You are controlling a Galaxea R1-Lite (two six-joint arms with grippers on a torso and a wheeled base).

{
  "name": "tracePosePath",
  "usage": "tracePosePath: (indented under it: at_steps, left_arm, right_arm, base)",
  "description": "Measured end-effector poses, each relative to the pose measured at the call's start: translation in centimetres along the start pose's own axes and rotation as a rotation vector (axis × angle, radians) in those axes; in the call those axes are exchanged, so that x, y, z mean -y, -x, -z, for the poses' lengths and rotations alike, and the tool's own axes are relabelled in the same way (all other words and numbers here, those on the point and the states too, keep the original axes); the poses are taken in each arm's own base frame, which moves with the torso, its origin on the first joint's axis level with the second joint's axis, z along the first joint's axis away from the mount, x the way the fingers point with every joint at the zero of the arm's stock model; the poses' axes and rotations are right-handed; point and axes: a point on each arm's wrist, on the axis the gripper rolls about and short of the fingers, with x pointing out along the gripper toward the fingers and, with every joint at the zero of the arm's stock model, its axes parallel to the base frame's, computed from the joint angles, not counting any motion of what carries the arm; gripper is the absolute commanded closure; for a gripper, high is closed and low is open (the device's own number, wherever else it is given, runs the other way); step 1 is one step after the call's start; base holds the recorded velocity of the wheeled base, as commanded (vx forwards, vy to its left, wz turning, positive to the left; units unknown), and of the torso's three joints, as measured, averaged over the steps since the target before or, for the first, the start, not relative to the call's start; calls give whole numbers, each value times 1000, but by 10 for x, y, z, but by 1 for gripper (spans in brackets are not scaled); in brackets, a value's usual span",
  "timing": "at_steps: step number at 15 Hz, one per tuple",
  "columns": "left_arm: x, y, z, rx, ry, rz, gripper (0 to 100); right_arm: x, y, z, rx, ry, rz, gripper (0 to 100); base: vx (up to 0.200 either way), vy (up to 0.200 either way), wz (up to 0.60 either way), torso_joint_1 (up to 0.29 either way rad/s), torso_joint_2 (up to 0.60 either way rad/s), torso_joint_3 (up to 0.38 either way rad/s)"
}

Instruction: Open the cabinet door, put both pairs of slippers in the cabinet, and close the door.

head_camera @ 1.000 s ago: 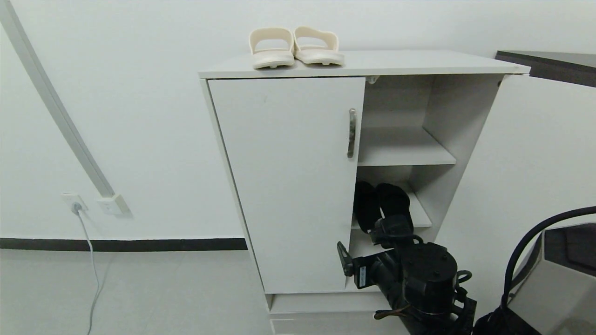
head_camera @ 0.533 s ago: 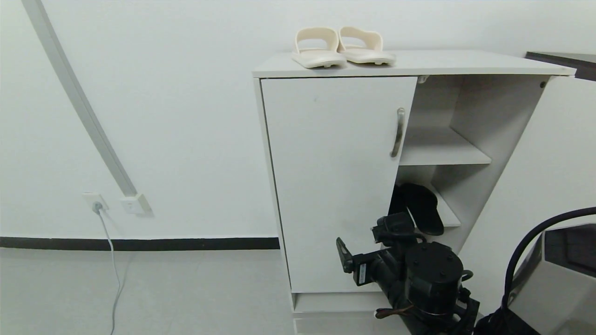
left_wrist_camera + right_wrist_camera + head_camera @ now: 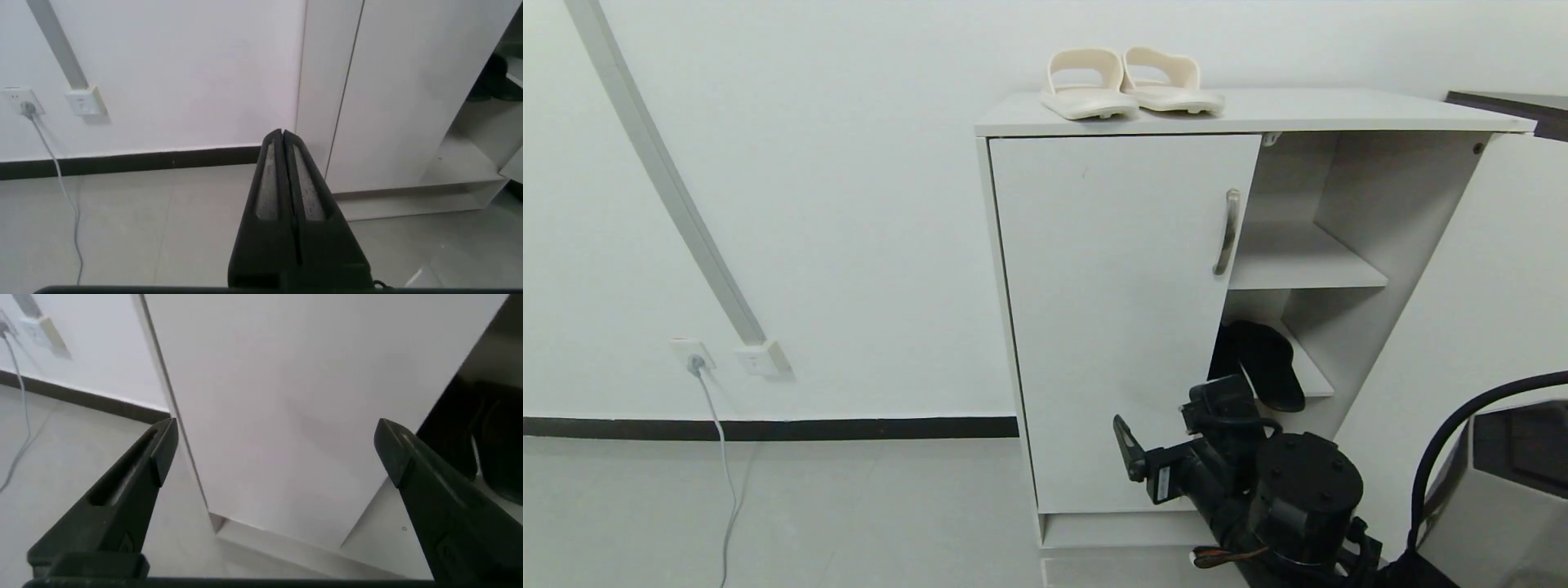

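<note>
— What is changed since a second ago?
— The whole head view is shifted, so the camera is moved, not the cabinet [image 3: 1339,110]. The right arm [image 3: 1303,490] is seen slightly lower.
— Where are the slippers found?
— The cream pair [image 3: 1131,82] is set on the cabinet's top. The black pair [image 3: 1262,363] is laid inside on the lower shelf [image 3: 1319,380], the right door [image 3: 1486,286] being swung open (the left door [image 3: 1119,327] is shut).
— And the fingers?
— The right gripper [image 3: 275,429] is spread wide before the shut door, nothing grasped. The left gripper [image 3: 282,139] is clenched, empty, above the floor [image 3: 163,220].
</note>
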Motion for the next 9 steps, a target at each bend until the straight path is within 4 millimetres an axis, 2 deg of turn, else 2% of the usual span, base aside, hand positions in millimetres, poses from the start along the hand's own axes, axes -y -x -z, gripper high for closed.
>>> tracePosePath:
  at_steps: [9]
  left_arm:
    - [0, 0, 0, 1, -1, 0, 100]
  right_arm:
    - [2, 0, 14, -38, 29, 2, 0]
  base:
    - [0, 0, 0, 0, 0, 0]
